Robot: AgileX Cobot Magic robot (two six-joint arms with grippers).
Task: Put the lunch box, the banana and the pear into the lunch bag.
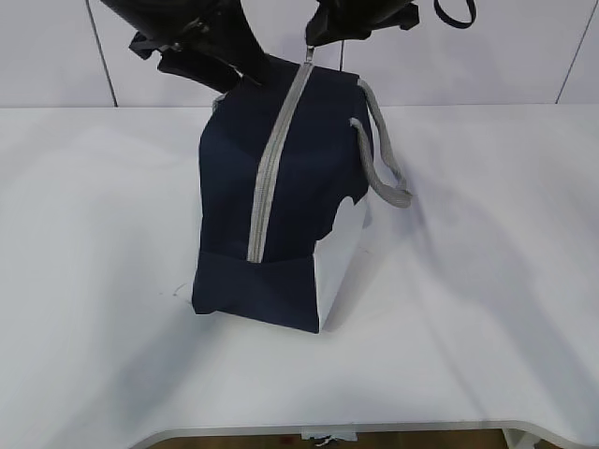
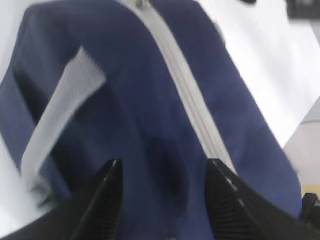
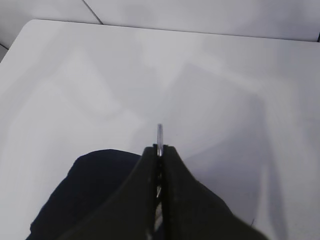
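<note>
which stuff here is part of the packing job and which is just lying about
Part of the job:
- lunch bag, zipped shut
- ring pull, pinched by the right gripper
- left gripper, open, straddling the bag's fabric

Lying about:
- nothing loose shows on the table; lunch box, banana and pear are not visible

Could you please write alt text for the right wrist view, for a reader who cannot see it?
The right gripper has its jaws shut on the metal zipper pull, which sticks up between them. The navy lunch bag lies below, on a white table.
</note>
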